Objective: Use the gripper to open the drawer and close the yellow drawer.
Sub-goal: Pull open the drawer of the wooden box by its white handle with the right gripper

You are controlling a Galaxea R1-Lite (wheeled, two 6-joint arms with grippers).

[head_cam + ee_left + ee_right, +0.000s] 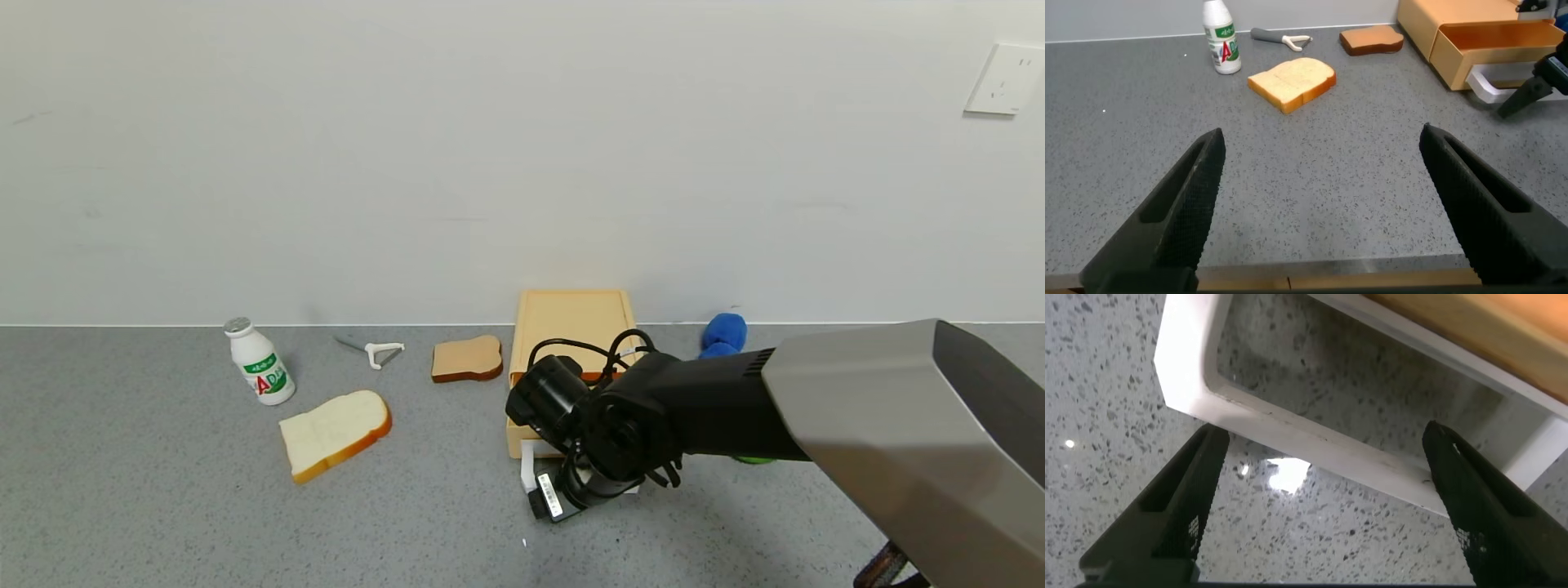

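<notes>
The pale yellow drawer box point(571, 322) stands against the wall. Its drawer point(1490, 49) is pulled partly out, with the white loop handle point(527, 469) at the front. My right gripper point(571, 482) points down at the counter just in front of the handle. In the right wrist view it point(1323, 498) is open and empty, and the handle's outer bar point(1315, 441) runs across just beyond the fingertips, not gripped. It also shows in the left wrist view point(1535, 86). My left gripper point(1323, 204) is open and empty, well above bare counter by the front edge, out of the head view.
On the grey counter left of the drawer lie a brown toast slice point(467, 358), a pale bread slice point(335, 433), a white peeler point(377, 351) and a white bottle point(259, 372). A blue object point(722, 335) sits right of the box by the wall.
</notes>
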